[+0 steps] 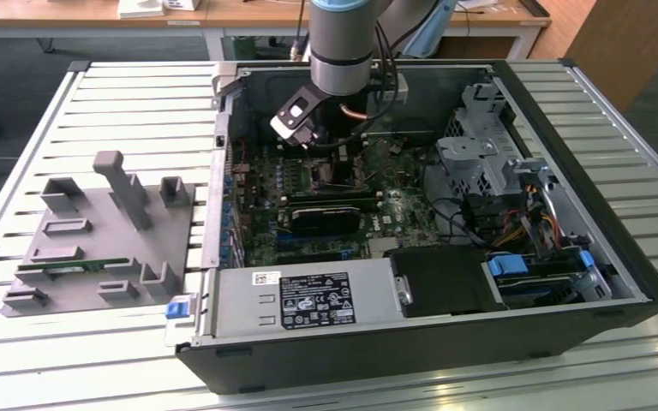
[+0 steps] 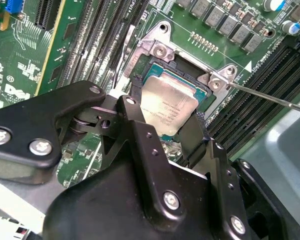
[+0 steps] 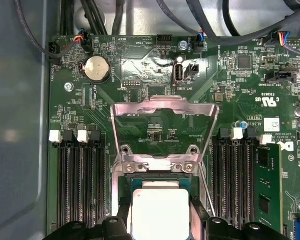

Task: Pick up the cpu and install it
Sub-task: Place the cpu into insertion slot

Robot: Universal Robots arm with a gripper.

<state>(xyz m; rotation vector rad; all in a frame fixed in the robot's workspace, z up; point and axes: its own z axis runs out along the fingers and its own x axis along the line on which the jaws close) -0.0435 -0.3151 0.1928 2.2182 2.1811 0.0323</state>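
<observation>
Inside the open computer case (image 1: 603, 128) on the slatted tabletop (image 1: 112, 94), my claw (image 1: 331, 163) hangs low over the green circuit board (image 1: 306, 240), toward the board's far edge in the exterior view. In both wrist views the chip (image 2: 167, 107) lies between my two black fingers (image 2: 137, 127), which bear against two opposite edges of it: the claw is clenched on the chip. The chip is directly over the socket (image 2: 157, 47), square to its frame; whether it is fully seated I cannot tell. The socket's metal cover plate (image 3: 165, 107) stands swung up from its hinge. On the tabletop, toward the edge at the exterior view's left, a grey tray (image 1: 89, 248) holds a green memory stick (image 1: 72, 267).
</observation>
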